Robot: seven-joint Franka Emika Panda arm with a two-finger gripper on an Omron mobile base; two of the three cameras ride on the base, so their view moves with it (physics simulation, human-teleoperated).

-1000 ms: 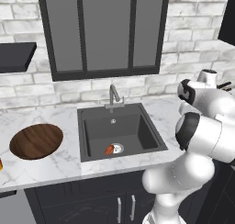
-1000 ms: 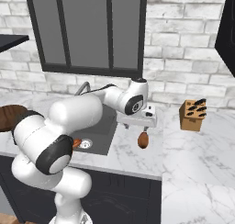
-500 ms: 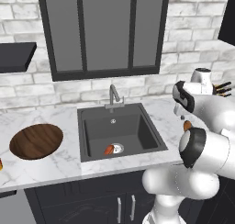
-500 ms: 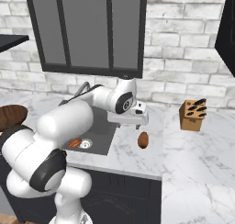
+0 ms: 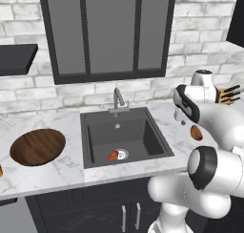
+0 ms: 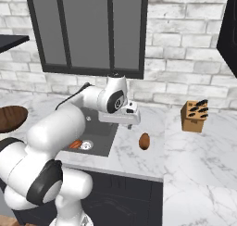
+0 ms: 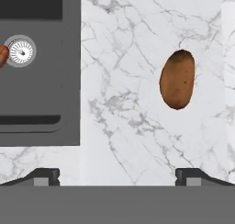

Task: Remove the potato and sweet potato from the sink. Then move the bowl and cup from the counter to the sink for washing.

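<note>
Brown potato [image 7: 177, 80] – white grey-veined counter [image 7: 128, 71]

The light is even and fairly bright in all three rendered views, with no clear single source. The white marble counter with grey veining [image 7: 137, 103] shows no glare, and the dull brown oval potato [image 7: 177, 79] resting on it casts almost no shadow. The square dark grey sink [image 5: 125, 136] left of the potato reads flat, its walls only slightly darker. Edges are sharp everywhere, with no blur or bending at the borders.
</note>
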